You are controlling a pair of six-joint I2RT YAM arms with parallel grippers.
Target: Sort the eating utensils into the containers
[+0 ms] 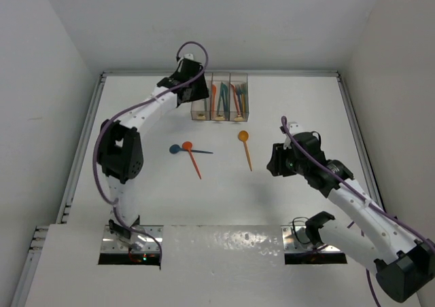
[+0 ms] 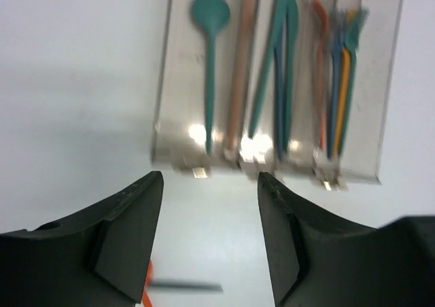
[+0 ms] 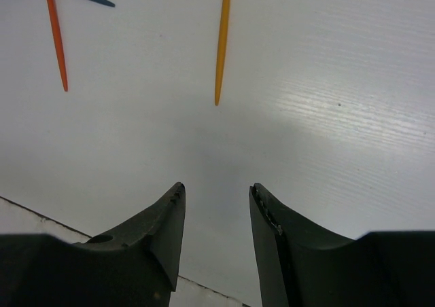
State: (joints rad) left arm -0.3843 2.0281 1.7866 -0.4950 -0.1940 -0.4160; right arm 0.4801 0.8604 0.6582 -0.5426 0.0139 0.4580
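Left gripper (image 2: pixel 209 179) hangs just in front of the bins (image 2: pixel 162 110), jaws spread, holding nothing; the left bin holds a teal spoon (image 2: pixel 209 11), so spoons seem to belong there.

The step in hand, as I judge it, is fetching the next loose spoon from the table (image 1: pixel 306 117). To do it well, close across the thin handle near its middle, fingers square to it and low to the surface so it does not skate away; then lower it lengthwise into the left bin, not across the rim.

In front of the left bin, the blue spoon (image 1: pixel 175 149) and red spoon (image 1: pixel 194 161) cross near their bowls; lifting one may drag the other.

In front of the right bin, the orange spoon (image 1: pixel 246 151) lies alone; the right gripper (image 3: pixel 216 186) sits just past its handle tip, on the side away from the bins, jaws parted and empty; this looks the easiest pick.

Count:
- three bins;
- one sure spoon in the left bin; a brownish strip beside it may be a utensil or the divider, I cannot tell;
- two or three knives (image 2: pixel 282 62) in the middle bin;
- about four forks (image 2: pixel 340 83) in the right bin;
- three loose spoons.
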